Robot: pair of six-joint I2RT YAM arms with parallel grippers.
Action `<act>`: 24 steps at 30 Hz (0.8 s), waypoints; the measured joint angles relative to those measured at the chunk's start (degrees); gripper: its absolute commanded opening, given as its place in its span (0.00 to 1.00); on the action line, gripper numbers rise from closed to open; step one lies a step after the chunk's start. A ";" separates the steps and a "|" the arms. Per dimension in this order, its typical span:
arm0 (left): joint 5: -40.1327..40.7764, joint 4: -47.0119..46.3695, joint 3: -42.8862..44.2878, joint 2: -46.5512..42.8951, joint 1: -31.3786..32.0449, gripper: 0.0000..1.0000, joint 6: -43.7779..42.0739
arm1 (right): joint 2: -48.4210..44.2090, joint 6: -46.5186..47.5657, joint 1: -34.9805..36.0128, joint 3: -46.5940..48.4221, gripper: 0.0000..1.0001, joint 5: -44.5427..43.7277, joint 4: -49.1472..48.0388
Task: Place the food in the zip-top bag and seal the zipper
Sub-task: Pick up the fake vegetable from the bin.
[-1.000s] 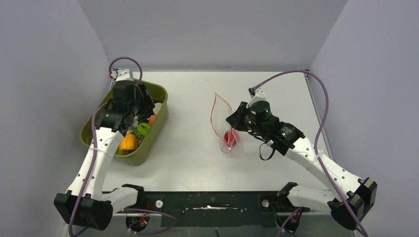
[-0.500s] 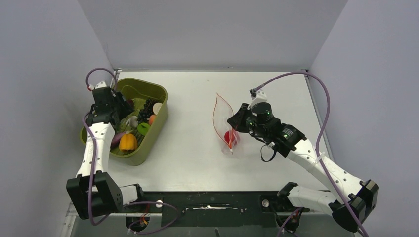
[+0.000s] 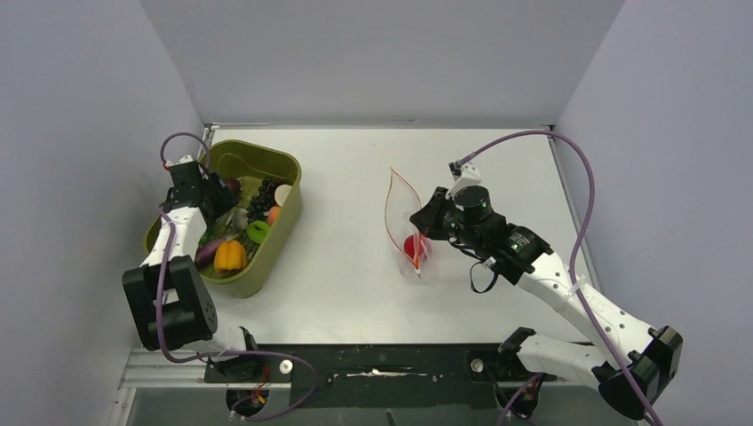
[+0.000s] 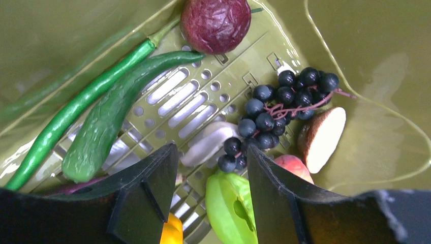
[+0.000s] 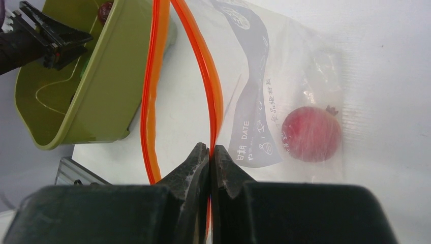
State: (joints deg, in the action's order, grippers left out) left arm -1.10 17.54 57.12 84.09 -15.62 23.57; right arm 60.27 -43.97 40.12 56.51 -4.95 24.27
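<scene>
Right wrist: right jaws pinched on zipper (image 5: 217, 101) of zip-top bag (image 5: 305, 76), red fruit (image 5: 311, 133) inside. Left jaws apart, empty, near grape bunch (image 4: 277, 109) in tub (image 4: 356, 40).

A white table (image 3: 355, 266) filled the enclosure, boxed in by a plain pale grey-lavender back wall (image 3: 382, 53), left wall (image 3: 80, 133) and right wall (image 3: 657, 133). A black mounting rail (image 3: 382, 362) ran along its near edge. Soft, even light cast only faint shadows.
</scene>
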 measured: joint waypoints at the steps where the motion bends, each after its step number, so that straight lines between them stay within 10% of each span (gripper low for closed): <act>1: -0.37 -0.42 0.00 0.72 -0.26 0.50 -0.22 | -0.09 0.09 0.00 0.00 0.00 -0.02 0.02; 11: -4.24 -1.68 0.00 6.58 -0.92 0.48 -2.49 | -0.35 0.72 -0.02 0.00 0.00 -0.04 0.04; 24: -7.50 -2.38 0.00 8.17 -0.98 0.15 -4.02 | -0.81 1.18 -0.02 -0.09 0.00 -0.04 0.26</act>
State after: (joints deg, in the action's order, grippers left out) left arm -8.60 15.16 57.12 92.27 -16.60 19.55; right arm 59.46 -42.78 40.10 56.42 -4.99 24.53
